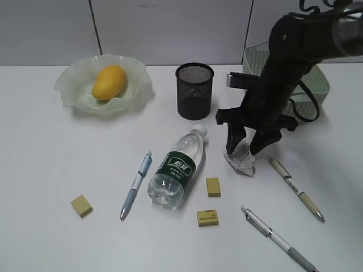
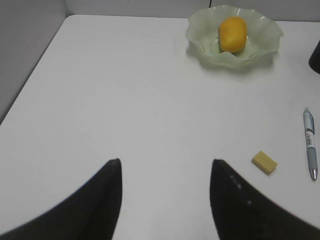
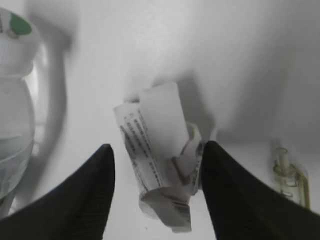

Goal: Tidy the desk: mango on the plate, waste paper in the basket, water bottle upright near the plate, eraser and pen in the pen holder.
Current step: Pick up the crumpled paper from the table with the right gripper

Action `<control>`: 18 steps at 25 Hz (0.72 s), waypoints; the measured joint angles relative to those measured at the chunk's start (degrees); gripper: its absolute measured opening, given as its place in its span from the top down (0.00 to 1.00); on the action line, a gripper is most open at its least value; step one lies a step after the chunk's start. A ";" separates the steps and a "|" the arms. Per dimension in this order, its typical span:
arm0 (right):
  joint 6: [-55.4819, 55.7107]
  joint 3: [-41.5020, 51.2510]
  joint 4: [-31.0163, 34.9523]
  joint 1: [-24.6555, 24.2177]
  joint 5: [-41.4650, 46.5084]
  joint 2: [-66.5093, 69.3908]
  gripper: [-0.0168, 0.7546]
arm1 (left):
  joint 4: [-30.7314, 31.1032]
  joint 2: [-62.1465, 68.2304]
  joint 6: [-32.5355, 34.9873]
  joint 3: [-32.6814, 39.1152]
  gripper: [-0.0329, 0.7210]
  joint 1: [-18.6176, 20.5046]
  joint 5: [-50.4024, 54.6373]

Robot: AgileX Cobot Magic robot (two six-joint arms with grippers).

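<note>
The mango (image 1: pixel 109 81) lies in the wavy-rimmed plate (image 1: pixel 68 85) at the back left. On its side at mid-desk lies the water bottle (image 1: pixel 177 167), cap toward the black mesh pen holder (image 1: pixel 194 90). My right gripper (image 1: pixel 245 148) is open and stands down over the crumpled waste paper (image 1: pixel 242 163). In the right wrist view its fingers straddle the paper (image 3: pixel 155 125); the right finger touches it and the left stands apart. The left gripper (image 2: pixel 166 162) is open above bare desk (image 2: pixel 125 100). Three yellow erasers (image 1: pixel 81 205) (image 1: pixel 212 186) (image 1: pixel 207 217) and three pens (image 1: pixel 136 185) (image 1: pixel 296 188) (image 1: pixel 278 238) lie loose.
The green basket (image 1: pixel 317 85) stands at the back right, partly behind my right arm. The left wrist view shows the mango (image 2: pixel 232 34) in the plate (image 2: pixel 200 35), one eraser (image 2: pixel 264 162) and a pen (image 2: pixel 310 142) to the right.
</note>
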 joint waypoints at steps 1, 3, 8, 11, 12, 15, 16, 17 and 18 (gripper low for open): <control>0.00 0.00 0.07 0.00 -0.25 0.06 0.40 | 0.00 0.00 0.00 0.00 0.39 0.00 0.00; 0.00 0.00 0.26 0.00 -0.81 0.13 0.40 | 0.00 0.00 0.00 0.00 0.39 0.00 0.00; 0.00 0.00 0.37 0.00 -1.49 0.84 0.41 | 0.00 0.00 0.00 0.00 0.39 0.00 0.00; 0.00 0.00 0.37 0.00 -1.51 1.08 0.44 | 0.00 0.00 0.00 0.00 0.40 0.00 0.00; 0.00 0.00 0.37 0.00 -1.57 1.08 0.45 | 0.00 0.00 0.00 0.00 0.40 0.00 0.00; 0.00 0.00 0.37 0.00 -1.58 1.26 0.51 | 0.00 0.00 0.00 0.00 0.40 0.00 0.00; 0.00 0.00 0.37 0.00 -1.71 1.36 0.53 | 0.00 0.00 0.00 0.00 0.40 0.00 0.00; 0.00 0.00 0.42 0.00 -1.71 1.65 0.56 | 0.00 0.00 0.00 0.00 0.40 0.00 0.00; 0.00 0.00 0.41 0.00 -1.71 1.80 0.60 | 0.00 0.00 0.00 0.00 0.40 0.00 0.00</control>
